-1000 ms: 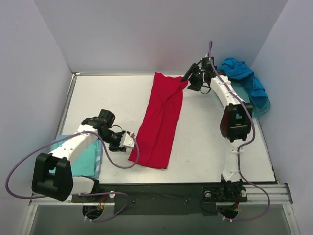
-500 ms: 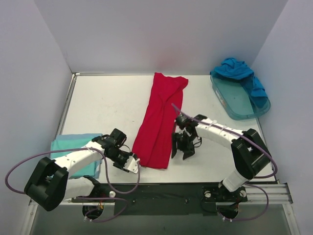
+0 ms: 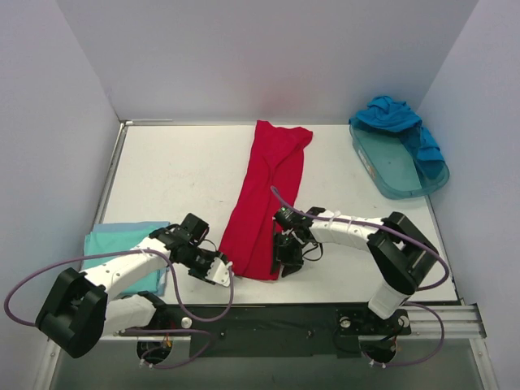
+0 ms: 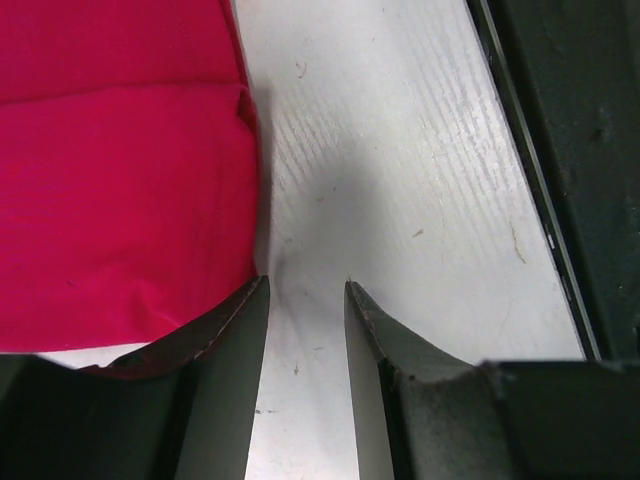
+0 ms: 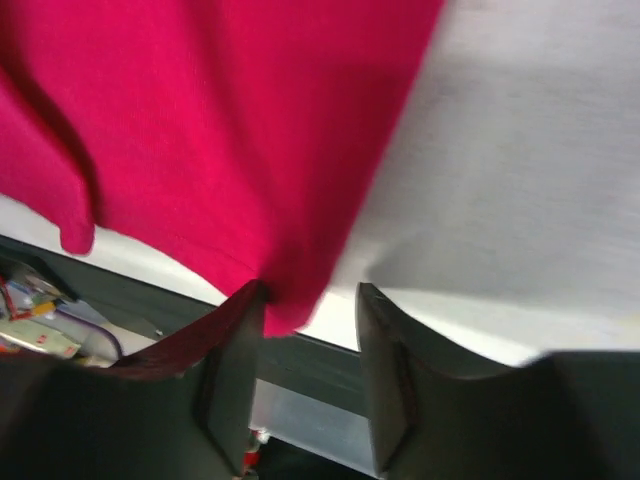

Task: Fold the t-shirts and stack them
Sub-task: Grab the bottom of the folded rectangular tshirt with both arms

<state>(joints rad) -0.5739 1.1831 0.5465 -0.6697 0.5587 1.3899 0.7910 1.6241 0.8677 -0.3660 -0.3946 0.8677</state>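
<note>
The red t-shirt (image 3: 268, 199) lies as a long folded strip down the table's middle. My left gripper (image 3: 221, 272) is open at its near left corner; in the left wrist view (image 4: 305, 290) the red cloth (image 4: 120, 180) lies just left of the jaws, bare table between them. My right gripper (image 3: 286, 258) is open at the near right corner; in the right wrist view (image 5: 310, 295) the red hem (image 5: 220, 140) touches the left finger. The pale aqua t-shirt (image 3: 122, 256) lies folded at the near left. The blue t-shirt (image 3: 398, 122) is bunched on the tray.
A translucent teal plastic tray (image 3: 394, 172) stands at the far right by the wall. The black front rail (image 3: 268, 317) runs along the near table edge, close on the near side of both grippers. Grey walls enclose the table on three sides.
My right arm swung from the shirt's far end by the tray down to its near right corner. My left gripper moved nearer, to the shirt's near left corner.
</note>
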